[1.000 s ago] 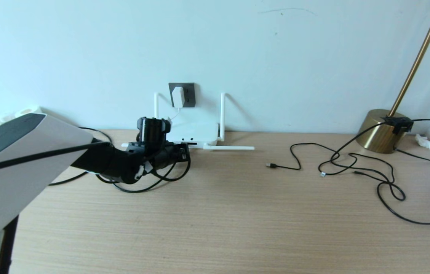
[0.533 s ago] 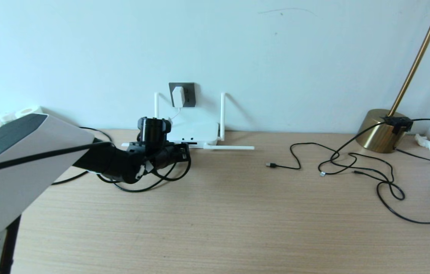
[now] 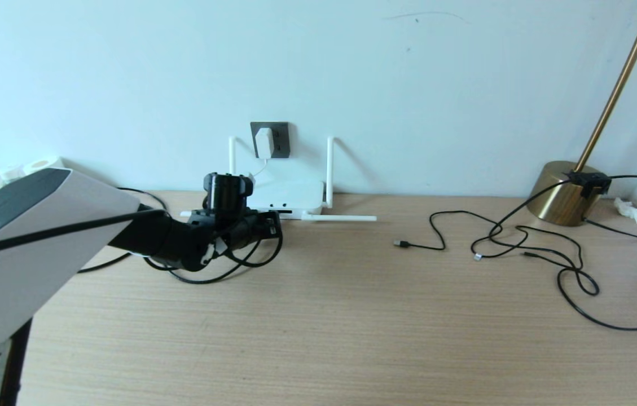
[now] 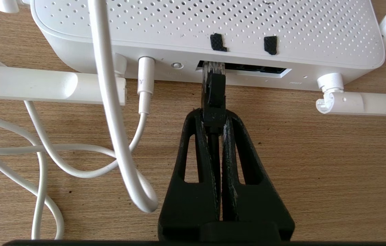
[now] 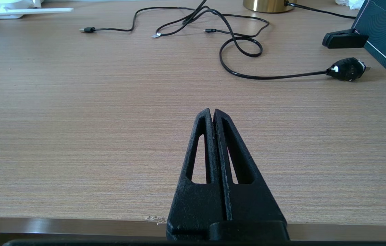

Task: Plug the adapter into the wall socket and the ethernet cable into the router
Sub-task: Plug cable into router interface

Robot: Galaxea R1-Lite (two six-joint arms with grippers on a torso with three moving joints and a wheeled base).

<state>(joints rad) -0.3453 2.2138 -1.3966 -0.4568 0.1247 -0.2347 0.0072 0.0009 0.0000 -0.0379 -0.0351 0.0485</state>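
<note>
The white router [image 4: 213,27] lies flat on the desk below the dark grey wall socket [image 3: 280,141], with the white adapter [image 3: 264,143] sitting in that socket. My left gripper [image 4: 214,116] is shut on the black plug of the ethernet cable [image 4: 215,92]. The plug's clear tip is at the mouth of the router's dark port slot; how deep it sits I cannot tell. In the head view the left gripper [image 3: 270,224] is right in front of the router [image 3: 287,197]. My right gripper [image 5: 212,111] is shut and empty above the desk's front edge.
A thin white cord [image 4: 110,102] loops on the desk beside the left gripper, and a router antenna [image 3: 341,218] lies flat. Thin black USB cables [image 3: 493,242], a gold lamp base [image 3: 566,194] and a black plug [image 5: 346,68] lie to the right.
</note>
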